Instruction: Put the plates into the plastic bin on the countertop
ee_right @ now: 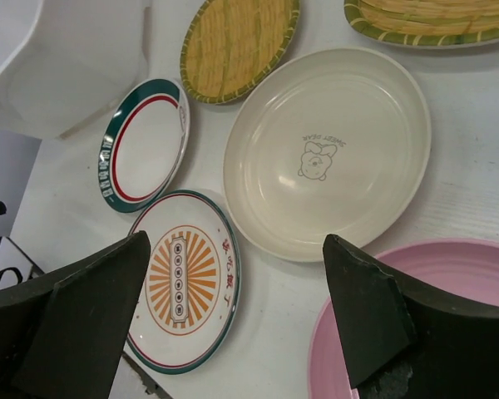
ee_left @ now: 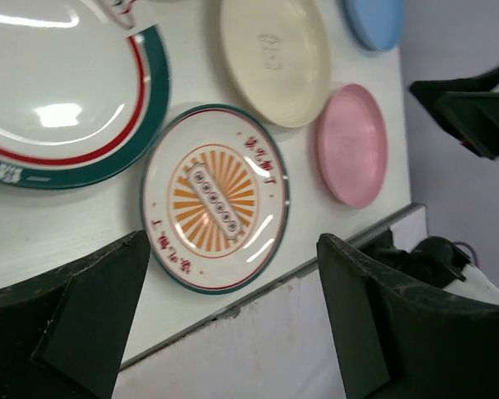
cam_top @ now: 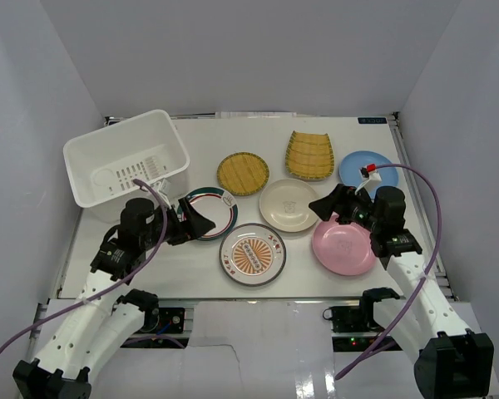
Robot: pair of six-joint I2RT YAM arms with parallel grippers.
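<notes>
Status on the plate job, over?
Left gripper, right gripper: jaws open, empty. All seven plates on countertop, plastic bin empty. No obstruction seen.

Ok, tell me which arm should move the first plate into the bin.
Left, probably. The left gripper hovers open over the green-rimmed plate, next to the plastic bin. The right gripper, also open, sits by the pink plate, farther from it.

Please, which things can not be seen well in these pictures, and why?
- Green-rimmed plate: top view, left part under the left hand.
- Plastic bin: right wrist view, cut off by the top-left edges.
- Sunburst plate lettering: left wrist view, too blurred to read.
</notes>
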